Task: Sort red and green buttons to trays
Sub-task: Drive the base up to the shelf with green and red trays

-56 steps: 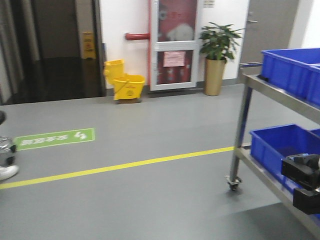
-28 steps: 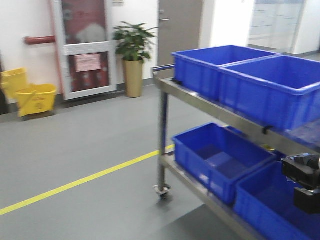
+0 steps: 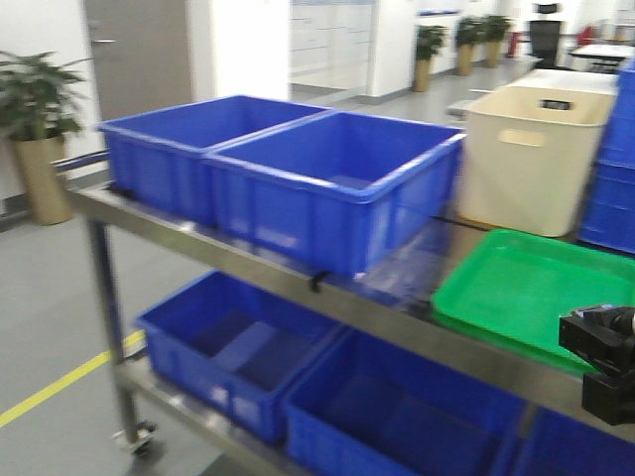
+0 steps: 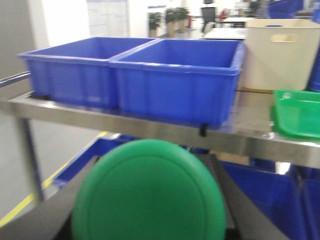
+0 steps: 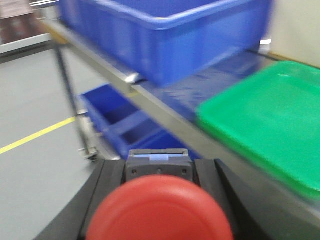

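Observation:
My left gripper is shut on the green button, whose domed cap fills the lower left wrist view. My right gripper is shut on the red button, with its black body showing behind the cap. The right gripper also shows at the right edge of the front view. The green tray lies on the cart's top shelf, ahead and to the right; it also shows in the left wrist view and in the right wrist view. The red tray is out of view.
A steel cart carries two deep blue crates on its top shelf and more blue crates below. A cream tub stands behind the green tray. Stacked blue crates are at far right. A yellow floor line runs at left.
The front view has swung right: the mop bucket and red-framed door have slid off to the left, and the cream tub and green tray have come into view. The right gripper keeps its place in the frame.

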Robot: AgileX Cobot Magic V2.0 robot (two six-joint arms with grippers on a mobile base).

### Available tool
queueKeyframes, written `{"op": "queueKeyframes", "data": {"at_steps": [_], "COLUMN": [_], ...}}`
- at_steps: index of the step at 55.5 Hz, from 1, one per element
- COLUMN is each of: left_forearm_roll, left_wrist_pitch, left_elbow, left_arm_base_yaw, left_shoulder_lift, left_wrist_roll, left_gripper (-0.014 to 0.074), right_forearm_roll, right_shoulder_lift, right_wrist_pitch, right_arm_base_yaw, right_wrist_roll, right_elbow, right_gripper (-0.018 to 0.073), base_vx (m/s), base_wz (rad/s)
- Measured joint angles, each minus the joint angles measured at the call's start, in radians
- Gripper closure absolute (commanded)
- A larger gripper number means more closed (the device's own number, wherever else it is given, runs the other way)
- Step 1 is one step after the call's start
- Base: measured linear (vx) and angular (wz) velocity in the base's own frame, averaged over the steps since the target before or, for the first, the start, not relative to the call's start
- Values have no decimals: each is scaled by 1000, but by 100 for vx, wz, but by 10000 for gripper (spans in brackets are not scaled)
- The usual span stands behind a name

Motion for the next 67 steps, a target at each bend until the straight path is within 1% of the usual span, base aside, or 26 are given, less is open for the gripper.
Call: {"op": "queueKeyframes", "data": {"at_steps": [18,33,49,67], "left_forearm_roll": [0,0,0,0], "left_wrist_pitch": [0,0,0,0], "left_elbow": [0,0,0,0], "left_arm_base_yaw": [0,0,0,0], "left_shoulder_lift": [1,1,1,1], "left_wrist_roll": [0,0,0,0], "left_gripper": [594,594,594,594], "right_forearm_roll": [0,0,0,0], "right_shoulder_lift": [0,0,0,0], "right_wrist_pitch": [0,0,0,0], "right_arm_base_yaw": [0,0,0,0], "right_wrist_roll": [0,0,0,0], "right_elbow": [0,0,0,0], "right_gripper": [568,568,568,568], "base_vx": [23,20,18,18], "base_wz": [-70,-53,-34,-19]}}
